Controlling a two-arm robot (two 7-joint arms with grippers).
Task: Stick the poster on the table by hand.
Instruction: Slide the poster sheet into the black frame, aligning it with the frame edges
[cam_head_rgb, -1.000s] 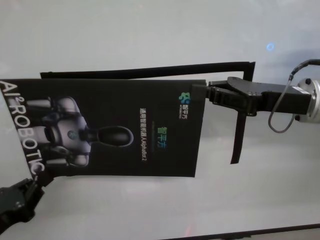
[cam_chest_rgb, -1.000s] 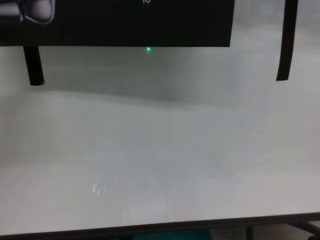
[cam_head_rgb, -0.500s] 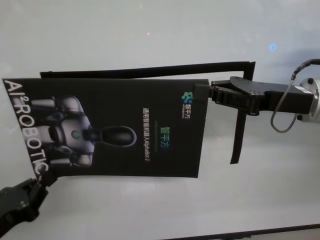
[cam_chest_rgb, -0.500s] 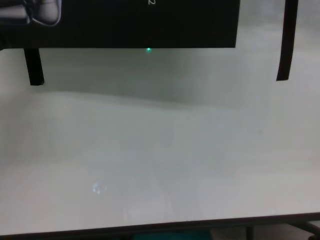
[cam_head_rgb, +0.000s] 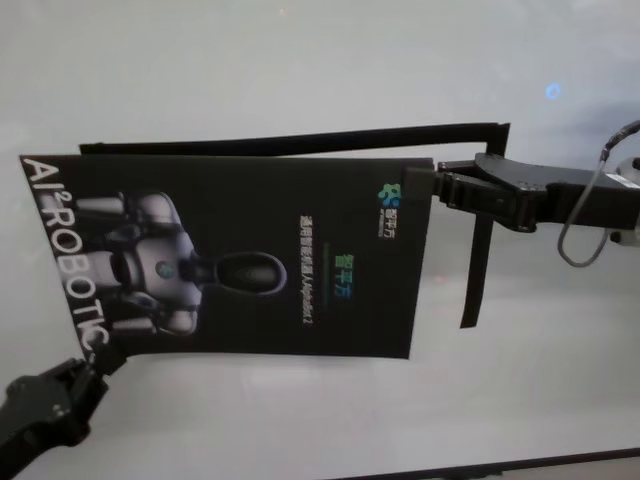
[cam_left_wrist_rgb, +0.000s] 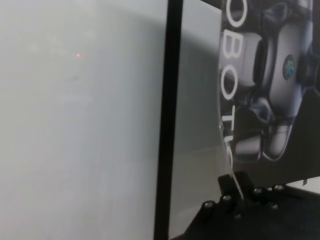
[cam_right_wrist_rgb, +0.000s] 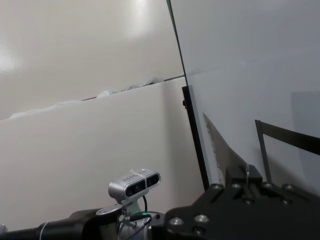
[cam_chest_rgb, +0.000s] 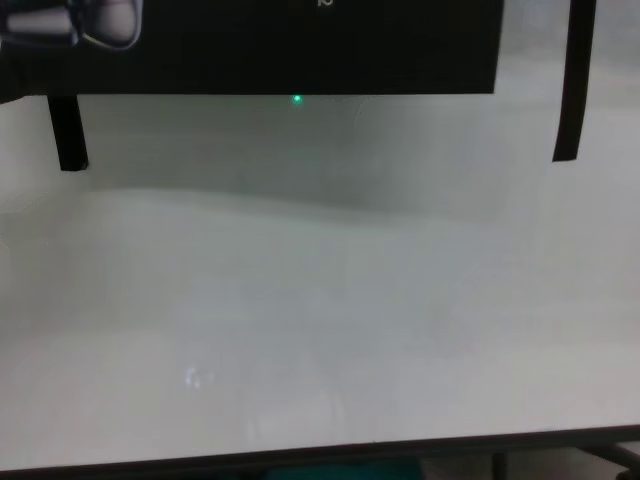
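Observation:
The poster (cam_head_rgb: 260, 200), black with a white-grey robot figure and white letters, hangs just above the white table (cam_head_rgb: 300, 60), held by both hands. My right gripper (cam_head_rgb: 437, 187) is shut on its far right corner. My left gripper (cam_head_rgb: 98, 362) is shut on its near left corner, below the big letters. The left wrist view shows the poster (cam_left_wrist_rgb: 272, 75) curving into the left gripper (cam_left_wrist_rgb: 235, 182). In the right wrist view the poster (cam_right_wrist_rgb: 216, 137) is seen edge-on, pinched in the right gripper (cam_right_wrist_rgb: 241, 172). The chest view catches only the poster's near edge (cam_chest_rgb: 300, 50).
A narrow black strip (cam_head_rgb: 300, 140) lies on the table along the poster's far side and turns down to a second strip (cam_head_rgb: 475, 270) at the right. Another short strip (cam_chest_rgb: 66, 130) lies at the left. The table's dark front edge (cam_chest_rgb: 300, 462) runs well below.
The poster has shifted to the right over the table. Both grippers moved right with it, still holding their corners. The strips have stayed in place.

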